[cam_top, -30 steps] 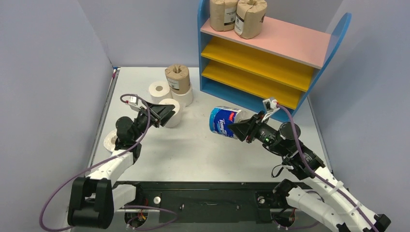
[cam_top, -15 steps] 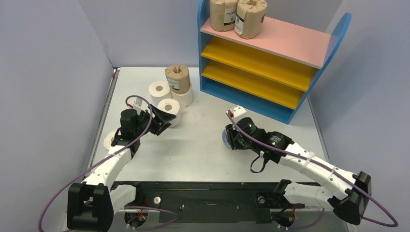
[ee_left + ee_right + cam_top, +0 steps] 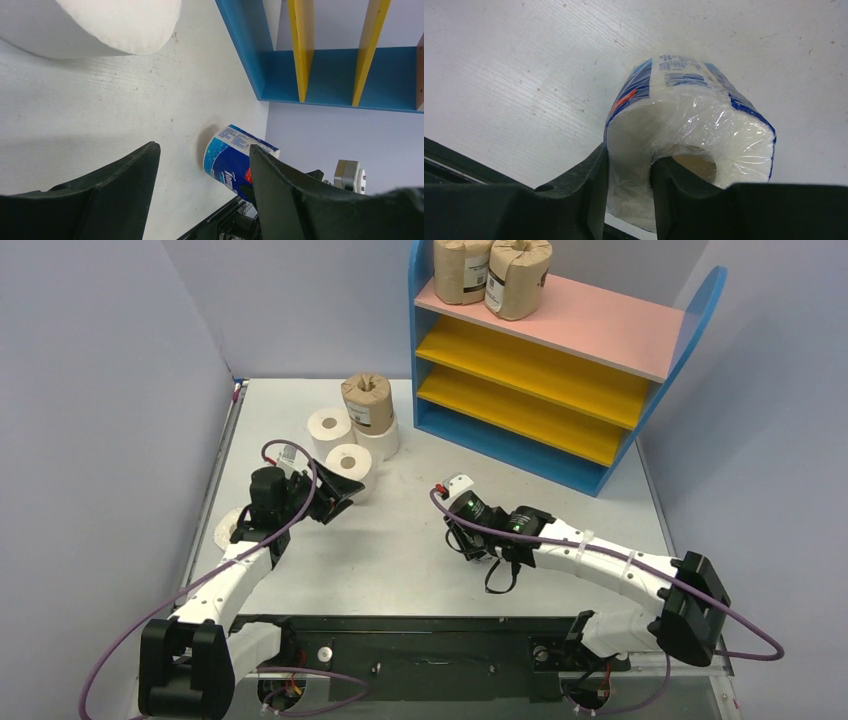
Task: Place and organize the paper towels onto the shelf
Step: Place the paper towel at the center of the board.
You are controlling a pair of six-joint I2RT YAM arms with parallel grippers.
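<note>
My right gripper [image 3: 630, 167] is shut on a blue-and-white Tempo paper towel roll [image 3: 684, 100], one finger in its hollow core and one outside its wall. The roll sits low over the table's middle, its far end at or near the surface, and also shows in the left wrist view as the Tempo roll [image 3: 232, 157]. From above, the right wrist [image 3: 470, 520] hides it. My left gripper [image 3: 335, 495] is open and empty, just in front of a plain white roll [image 3: 350, 462]. The shelf [image 3: 540, 350] stands at the back right with two brown-wrapped rolls [image 3: 490, 275] on its pink top board.
A brown roll [image 3: 367, 400] stands on a white roll [image 3: 385, 440] at the back left, next to another white roll [image 3: 328, 425]. One more white roll [image 3: 230, 530] lies at the left table edge, partly behind my left arm. Both yellow boards [image 3: 530, 370] are bare.
My right arm has swung the Tempo roll away from the shelf's front, down to the middle of the table. My left gripper has drawn back slightly from the white roll.
</note>
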